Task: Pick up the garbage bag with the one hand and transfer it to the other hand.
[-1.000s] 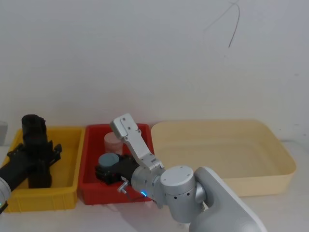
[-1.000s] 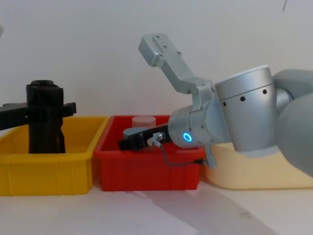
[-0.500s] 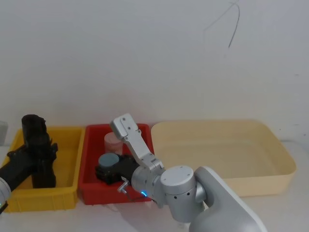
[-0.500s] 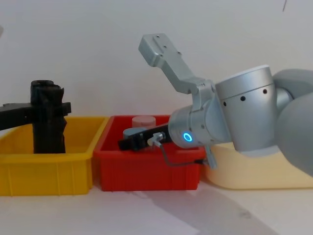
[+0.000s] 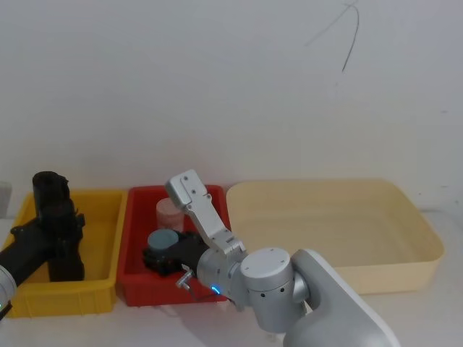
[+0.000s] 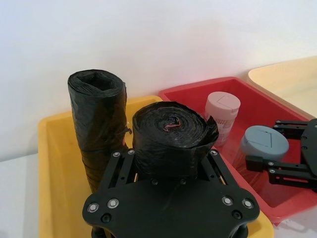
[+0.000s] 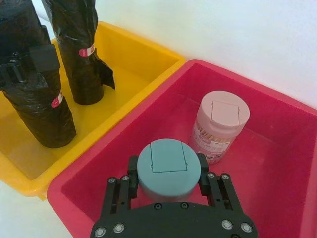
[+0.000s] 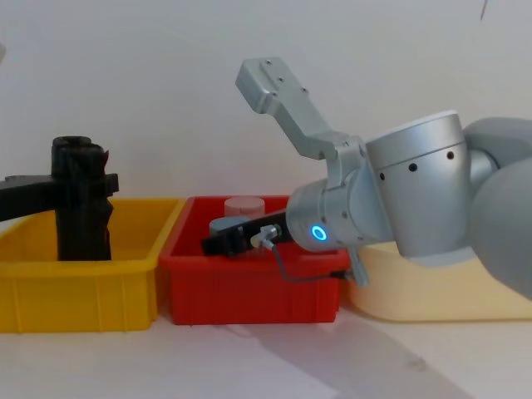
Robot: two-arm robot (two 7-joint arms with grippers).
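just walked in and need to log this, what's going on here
The left gripper is shut on one garbage bag roll standing upright in the yellow bin, beside a second roll. It has not been lifted out. The right gripper sits in the red bin, around a grey-lidded jar, so no handover yet.

Black garbage bag (image 7: 42, 116) with red-and-white label (image 7: 57, 100), yellow bin (image 5: 101, 289), red bin (image 5: 145, 293), cream tray (image 5: 405, 267), grey-blue-capped jar (image 7: 168, 168), pink jar (image 7: 220, 124)

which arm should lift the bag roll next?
Left, probably. The left pincer is shut on a roll standing in the yellow bin; the right pincer is at a grey-lidded jar in the red bin.
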